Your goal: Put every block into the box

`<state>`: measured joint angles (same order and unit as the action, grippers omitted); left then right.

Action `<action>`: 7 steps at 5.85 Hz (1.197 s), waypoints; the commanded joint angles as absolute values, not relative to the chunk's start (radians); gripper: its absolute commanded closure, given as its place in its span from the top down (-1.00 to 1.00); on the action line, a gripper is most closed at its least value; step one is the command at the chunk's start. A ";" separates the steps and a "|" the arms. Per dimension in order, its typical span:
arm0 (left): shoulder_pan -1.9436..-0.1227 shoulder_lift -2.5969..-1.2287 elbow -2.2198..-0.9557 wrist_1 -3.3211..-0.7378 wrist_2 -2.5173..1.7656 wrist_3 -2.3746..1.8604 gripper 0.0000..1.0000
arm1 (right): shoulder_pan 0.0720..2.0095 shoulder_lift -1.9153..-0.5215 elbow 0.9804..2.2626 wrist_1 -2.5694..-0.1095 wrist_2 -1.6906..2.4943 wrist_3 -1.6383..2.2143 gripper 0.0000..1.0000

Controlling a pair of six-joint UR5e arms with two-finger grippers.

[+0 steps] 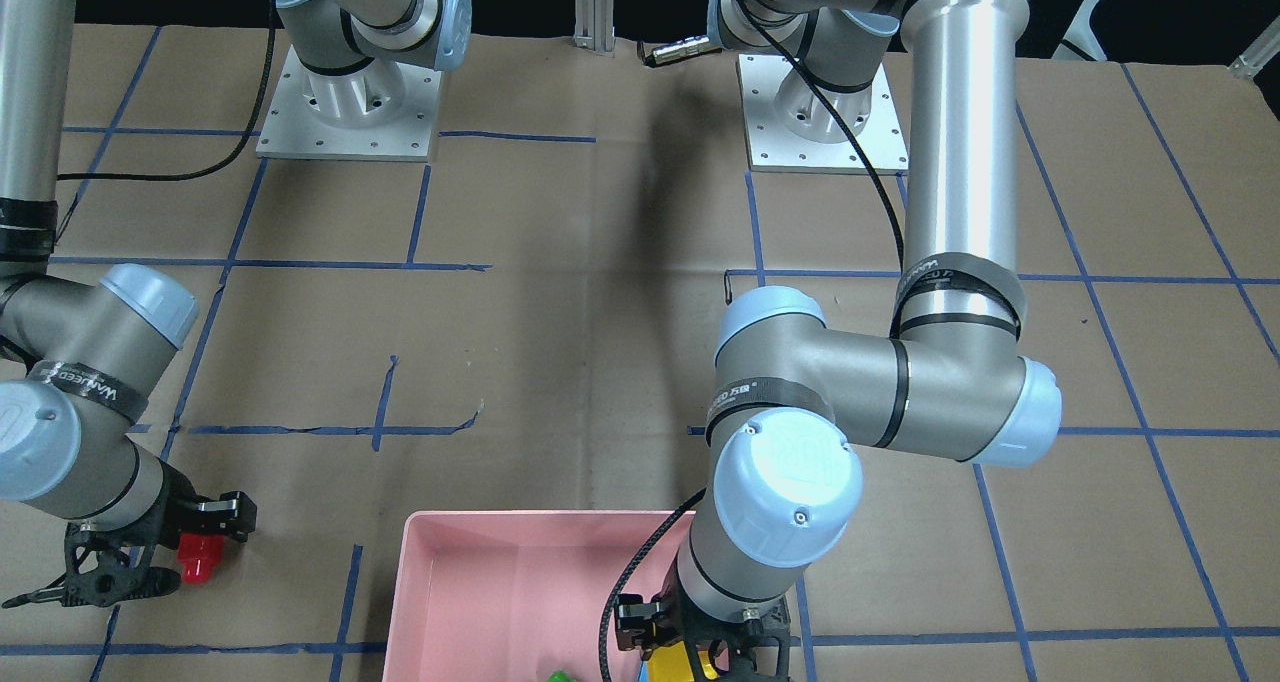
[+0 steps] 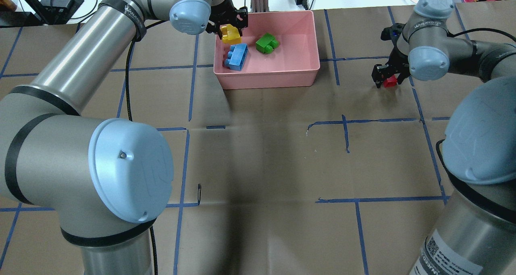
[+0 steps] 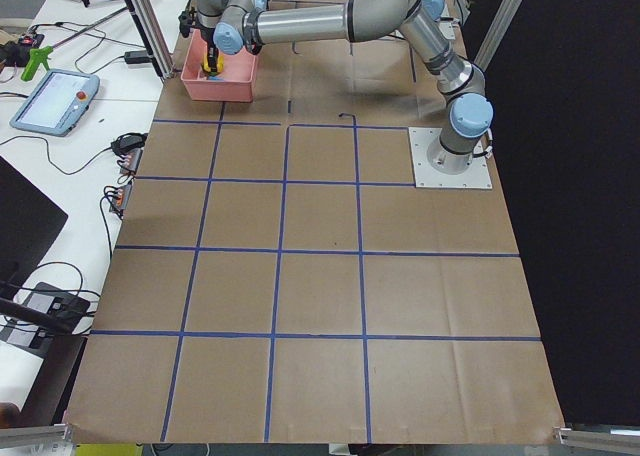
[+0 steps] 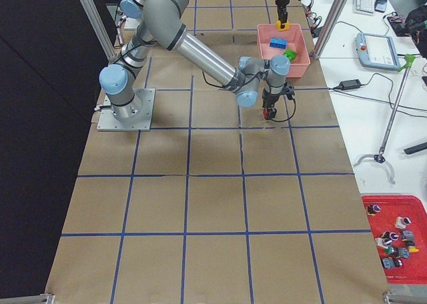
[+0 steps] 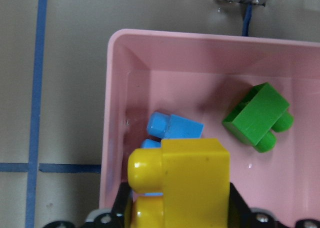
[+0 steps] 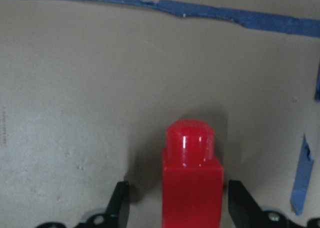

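Halfway done, green (image 2: 267, 43) and blue (image 2: 237, 56) lie in the box (image 2: 278, 75), the left gripper (image 2: 230, 27) clamps yellow (image 5: 187, 180) above its left end, and the right gripper (image 2: 388, 80), jaws apart, straddles red (image 6: 191, 178) on the table (image 2: 282, 146) to its right.

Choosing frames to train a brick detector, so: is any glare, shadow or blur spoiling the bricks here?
Right wrist view: white glare spots on the stud of the red brick, with a soft shadow beside it. Left wrist view: the yellow brick and green brick are evenly lit and their colours are clear. Overhead view: broad arm shadows darken the middle of the table.
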<state>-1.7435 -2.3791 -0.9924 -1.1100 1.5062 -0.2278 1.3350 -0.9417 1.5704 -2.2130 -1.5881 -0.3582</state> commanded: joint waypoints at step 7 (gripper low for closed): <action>-1.600 -1.966 -1.199 -1.440 1.606 -0.150 0.94 | 1.328 -0.978 1.514 -2.146 -1.583 -0.357 -0.92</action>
<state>-1.6155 -2.0653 -1.1154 -1.3785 1.6101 -0.1591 1.3285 -0.9607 1.5345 -2.1474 -1.5808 -0.3567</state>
